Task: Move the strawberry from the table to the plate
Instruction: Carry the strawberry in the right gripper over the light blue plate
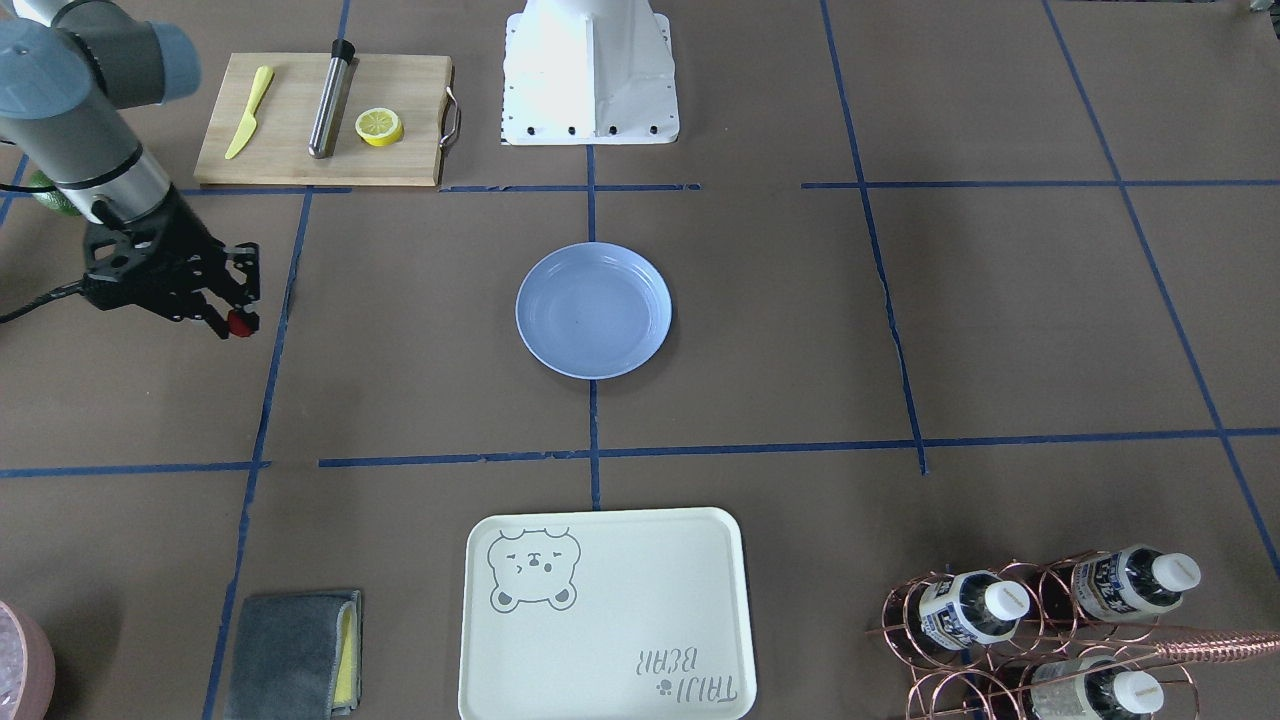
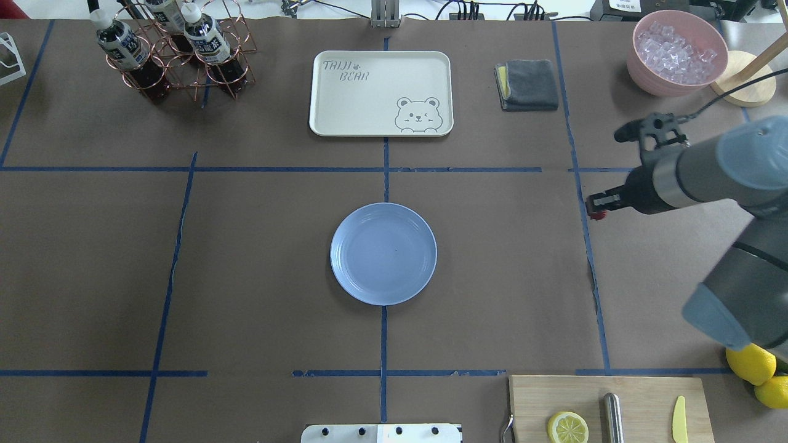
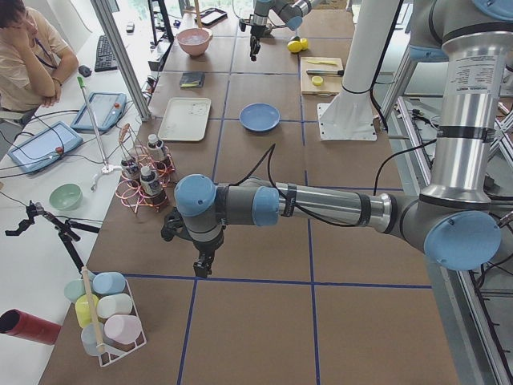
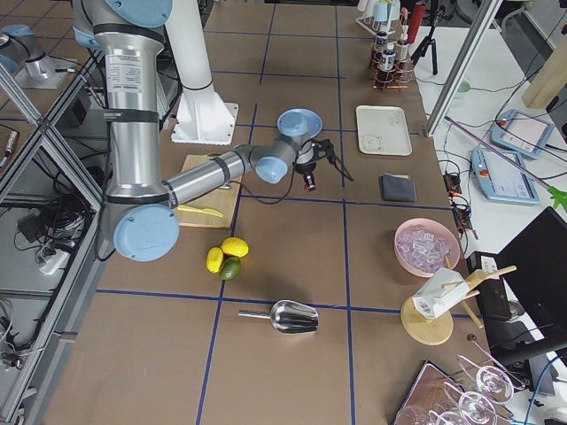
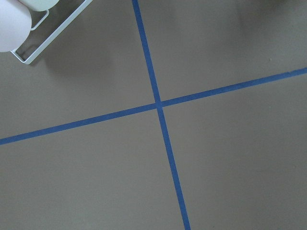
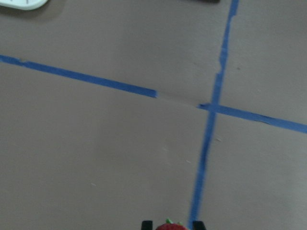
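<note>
My right gripper [image 2: 598,208] is shut on the small red strawberry [image 2: 597,215], held a little above the brown table [image 2: 246,277] beside a blue tape line on the robot's right. In the right wrist view the strawberry [image 6: 171,226] peeks up at the bottom edge between two black fingertips [image 6: 147,224]. From the front, the strawberry [image 1: 240,323] shows at the tip of the right gripper [image 1: 236,312]. The light-blue plate [image 2: 383,253] lies empty at the table's middle, well to the left of that gripper. My left gripper [image 3: 203,265] hangs over the table's far left end; whether it is open or shut I cannot tell.
A wooden cutting board [image 2: 640,394] with a lemon half [image 2: 567,427], a steel rod and a yellow knife lies near the robot's right. Whole lemons [image 2: 752,364] sit beside it. A bear-print tray [image 2: 380,92], a grey cloth [image 2: 528,84], a bottle rack [image 2: 178,52] and a pink ice bowl [image 2: 677,52] line the far edge.
</note>
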